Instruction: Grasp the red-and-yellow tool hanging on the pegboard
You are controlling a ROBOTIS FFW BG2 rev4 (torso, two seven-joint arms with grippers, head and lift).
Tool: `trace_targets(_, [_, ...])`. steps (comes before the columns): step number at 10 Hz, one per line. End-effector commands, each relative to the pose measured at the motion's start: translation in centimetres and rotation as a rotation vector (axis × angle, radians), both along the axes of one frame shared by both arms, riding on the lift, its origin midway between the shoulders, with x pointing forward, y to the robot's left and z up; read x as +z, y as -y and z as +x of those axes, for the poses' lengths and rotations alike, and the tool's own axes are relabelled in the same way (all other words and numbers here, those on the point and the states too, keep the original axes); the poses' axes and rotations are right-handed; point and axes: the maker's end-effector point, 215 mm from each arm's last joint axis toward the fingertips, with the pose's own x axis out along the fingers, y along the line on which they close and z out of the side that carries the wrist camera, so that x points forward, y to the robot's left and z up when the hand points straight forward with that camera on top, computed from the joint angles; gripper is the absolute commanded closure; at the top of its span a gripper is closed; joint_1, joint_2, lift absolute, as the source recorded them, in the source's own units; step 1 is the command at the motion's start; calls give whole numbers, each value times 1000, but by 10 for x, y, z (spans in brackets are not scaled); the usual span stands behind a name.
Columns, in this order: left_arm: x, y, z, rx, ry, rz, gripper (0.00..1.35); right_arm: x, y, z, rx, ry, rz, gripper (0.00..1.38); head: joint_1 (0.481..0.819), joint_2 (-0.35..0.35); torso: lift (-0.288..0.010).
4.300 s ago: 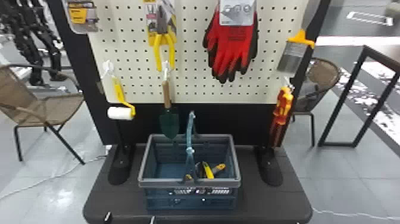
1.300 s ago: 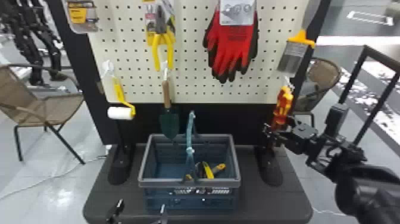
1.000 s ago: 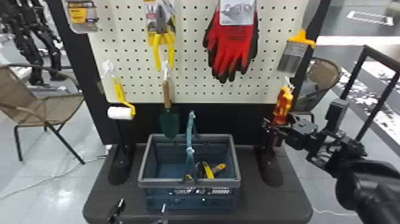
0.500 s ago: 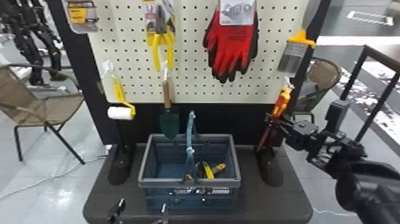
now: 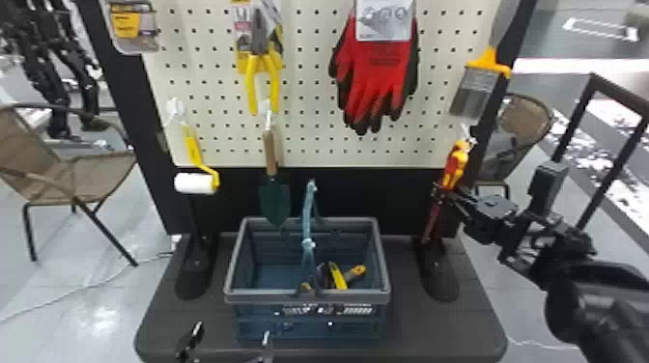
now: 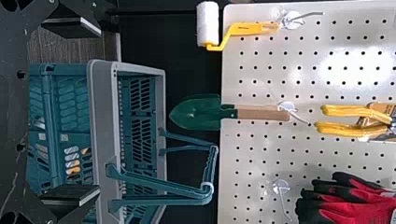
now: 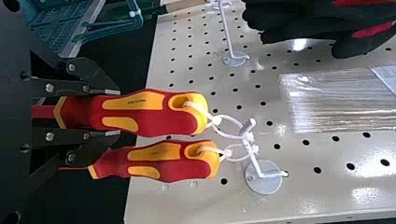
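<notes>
Lower right of the head view: right gripper (image 5: 442,193) clamped on the red-and-yellow tool (image 5: 453,166), hung tilted at the lower right corner of the cream pegboard (image 5: 314,120). Bottom centre: left gripper (image 5: 229,338) spread wide, low at the near edge of the dark table (image 5: 434,328), before a blue-grey basket (image 5: 309,295). Glossy grey floor (image 5: 72,309), mesh chair (image 5: 63,178) at left. Printed card (image 5: 384,19) atop red gloves (image 5: 372,82), lettering too blurred to read.
</notes>
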Motion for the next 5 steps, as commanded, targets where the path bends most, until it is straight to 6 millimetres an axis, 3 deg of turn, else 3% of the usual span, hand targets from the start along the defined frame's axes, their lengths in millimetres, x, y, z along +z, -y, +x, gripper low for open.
trace_targets(1, [1, 0, 0, 0, 1, 0, 130, -1, 0, 0, 0, -3, 0, 1296, 549, 0, -100])
trace_targets(5, [0, 0, 0, -1, 0, 1, 130, -3, 0, 0, 0, -7, 1, 1296, 549, 0, -100])
